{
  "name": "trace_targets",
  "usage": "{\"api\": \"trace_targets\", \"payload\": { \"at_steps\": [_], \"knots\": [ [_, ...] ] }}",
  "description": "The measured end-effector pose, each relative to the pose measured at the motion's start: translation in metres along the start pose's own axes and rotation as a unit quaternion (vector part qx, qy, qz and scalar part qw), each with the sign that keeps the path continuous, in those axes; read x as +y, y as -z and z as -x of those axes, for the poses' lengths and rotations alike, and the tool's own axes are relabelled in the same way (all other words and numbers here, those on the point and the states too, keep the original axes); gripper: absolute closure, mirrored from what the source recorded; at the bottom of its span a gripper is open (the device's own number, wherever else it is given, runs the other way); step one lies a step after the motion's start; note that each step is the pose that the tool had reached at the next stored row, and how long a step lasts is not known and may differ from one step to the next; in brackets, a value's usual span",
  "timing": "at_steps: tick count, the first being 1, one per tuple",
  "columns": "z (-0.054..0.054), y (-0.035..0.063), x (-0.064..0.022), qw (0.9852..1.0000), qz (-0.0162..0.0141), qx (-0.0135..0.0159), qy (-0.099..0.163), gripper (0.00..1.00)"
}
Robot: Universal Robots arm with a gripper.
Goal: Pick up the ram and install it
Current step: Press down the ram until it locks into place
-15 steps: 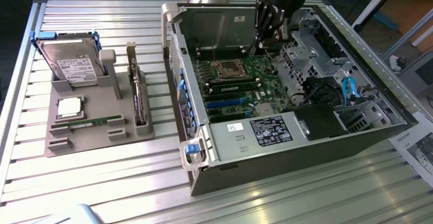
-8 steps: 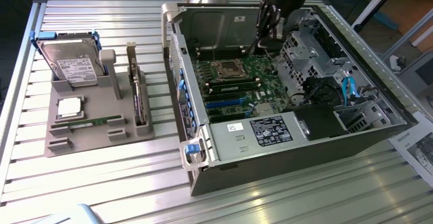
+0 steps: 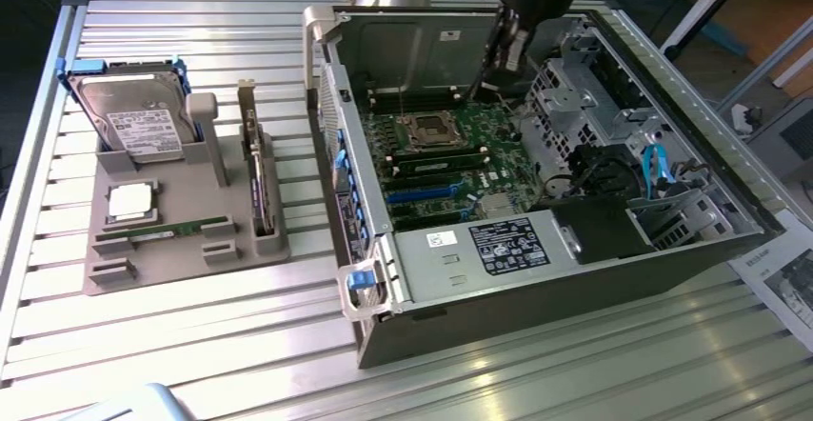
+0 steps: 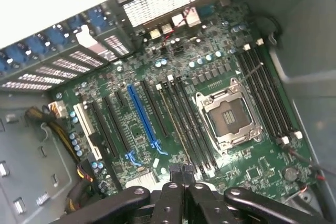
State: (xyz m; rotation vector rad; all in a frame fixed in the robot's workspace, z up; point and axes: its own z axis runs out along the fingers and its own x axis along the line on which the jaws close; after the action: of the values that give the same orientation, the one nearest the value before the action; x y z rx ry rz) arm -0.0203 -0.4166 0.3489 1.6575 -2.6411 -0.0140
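The arm reaches down into the open computer case [image 3: 711, 221], which lies on its side on the slatted metal table [image 3: 190, 345], toward the table's far edge. The gripper [image 4: 181, 174] hangs above the green motherboard [image 3: 445, 154] with its two fingers [image 4: 175, 172] pressed together and nothing between them. In the wrist view the fingertips sit over the near ends of the long black memory slots [image 4: 186, 124] that run beside the empty square processor socket [image 4: 228, 116]. One of those slots appears to carry a thin stick with a pale gold edge, though it is hard to be sure. A blue expansion slot [image 4: 142, 116] lies a few rows away from them.

A gray parts holder [image 3: 178, 221] stands on the table at the exterior view's left, apart from the case. The ram [image 3: 166, 231], a thin green stick, rests in a groove near the holder's front edge. Just behind it lies a square silver processor [image 3: 131, 201], and a hard drive [image 3: 133, 116] stands upright at the holder's far end. A dark expansion card [image 3: 258, 183] stands on edge along the side of the holder nearest the case.
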Motion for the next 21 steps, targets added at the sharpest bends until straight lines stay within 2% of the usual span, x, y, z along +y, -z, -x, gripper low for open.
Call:
{"api": "trace_targets", "payload": {
  "at_steps": [3,6,11,15,17,21],
  "knots": [
    [0.0,0.0,0.0,0.9995,0.0005,-0.0006,-0.031,0.9],
    [0.0,0.0,0.0,0.9982,0.0009,-0.0012,-0.059,0.9],
    [0.0,0.0,0.0,0.9942,0.0016,-0.0021,-0.107,0.9],
    [0.0,0.0,0.0,0.9896,0.0022,-0.0029,-0.144,0.9],
    [0.0,0.0,0.0,0.9854,0.0026,-0.0034,-0.17,0.9],
    [0.0,0.0,0.0,0.9779,0.0032,-0.0042,-0.209,0.9]
  ]
}}
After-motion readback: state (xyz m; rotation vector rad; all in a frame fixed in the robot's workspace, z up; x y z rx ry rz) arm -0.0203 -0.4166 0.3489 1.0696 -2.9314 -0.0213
